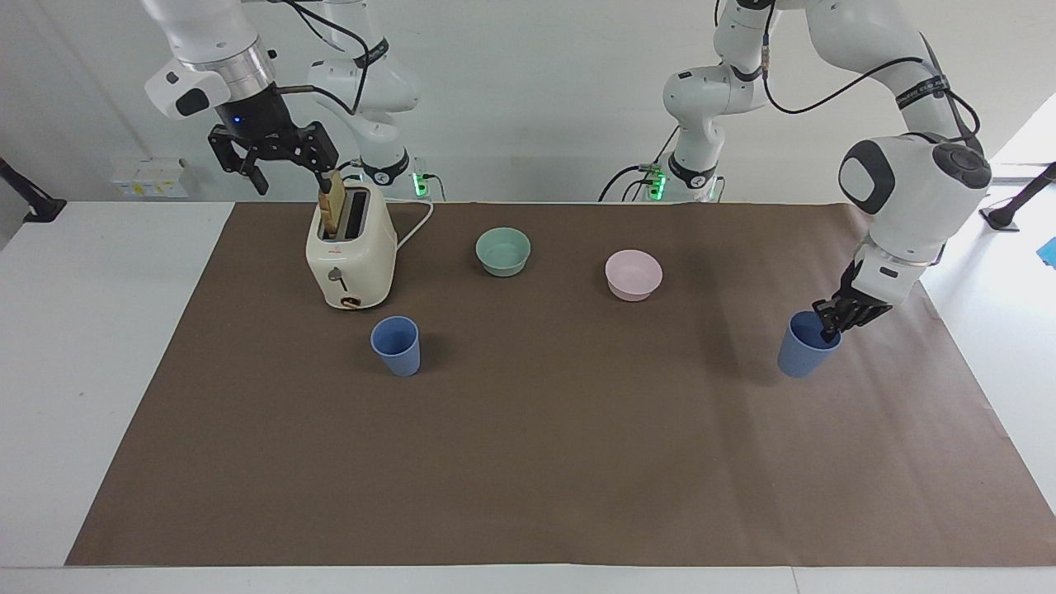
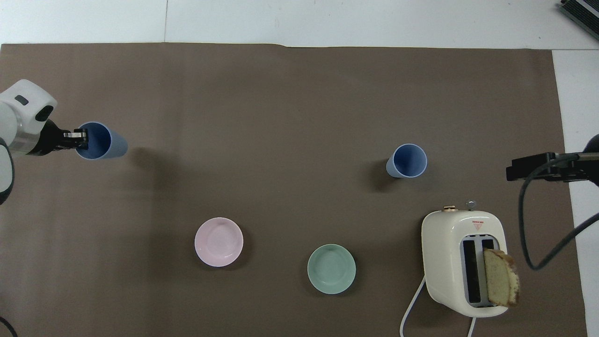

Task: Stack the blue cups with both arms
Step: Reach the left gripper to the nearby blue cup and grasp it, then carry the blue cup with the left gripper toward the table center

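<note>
One blue cup [image 1: 803, 351] [image 2: 104, 142] hangs tilted just above the brown mat at the left arm's end of the table. My left gripper [image 1: 828, 327] [image 2: 78, 138] is shut on its rim, one finger inside the cup. The other blue cup [image 1: 396, 346] [image 2: 406, 160] stands upright on the mat toward the right arm's end, farther from the robots than the toaster. My right gripper [image 1: 289, 172] waits open in the air above the toaster, holding nothing.
A cream toaster [image 1: 351, 252] [image 2: 461, 262] with a bread slice [image 1: 332, 206] [image 2: 501, 283] sticking out stands near the right arm. A mint-green bowl [image 1: 503, 251] [image 2: 331, 269] and a pink bowl [image 1: 634, 275] [image 2: 218, 242] sit between the arms' bases.
</note>
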